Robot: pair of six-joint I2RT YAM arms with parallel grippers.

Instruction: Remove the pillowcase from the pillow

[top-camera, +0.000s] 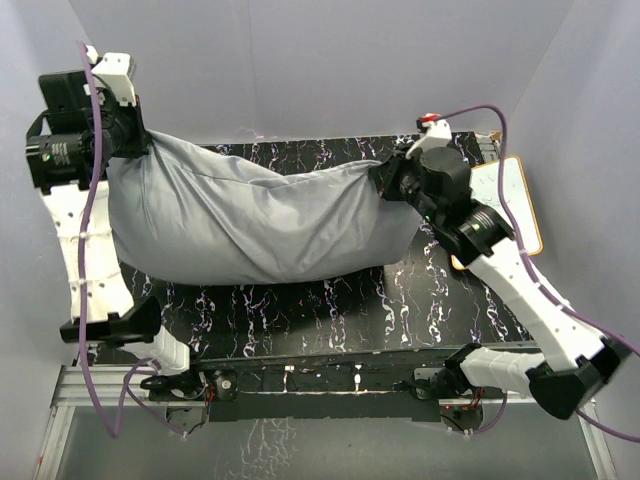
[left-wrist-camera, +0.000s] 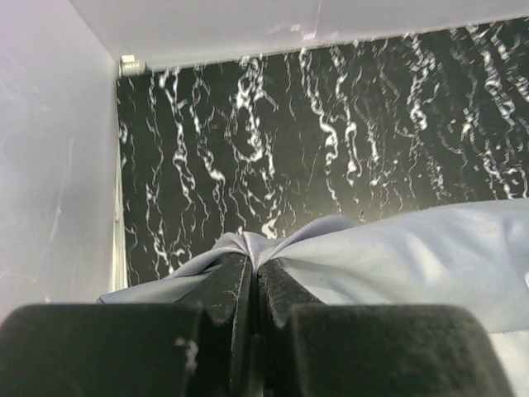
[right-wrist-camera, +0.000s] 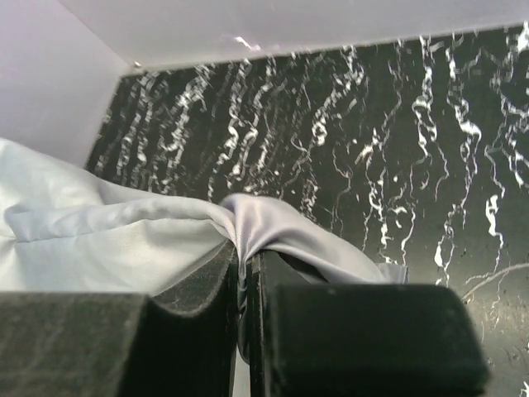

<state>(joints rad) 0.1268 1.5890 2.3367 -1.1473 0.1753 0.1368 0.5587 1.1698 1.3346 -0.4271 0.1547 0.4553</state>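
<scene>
Pillow hidden in pillowcase (top-camera: 250,215); left pincer (left-wrist-camera: 252,265), right pincer (right-wrist-camera: 245,258) clamped on its ends

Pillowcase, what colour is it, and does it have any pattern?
The pillowcase is plain grey with no pattern. It shows best in the top external view.

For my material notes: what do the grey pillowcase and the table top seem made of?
The pillowcase: likely thin woven cloth, faint sheen; creases and bunches. The table top: hard, black with white veins, marble look; stone or print, cannot tell.
</scene>
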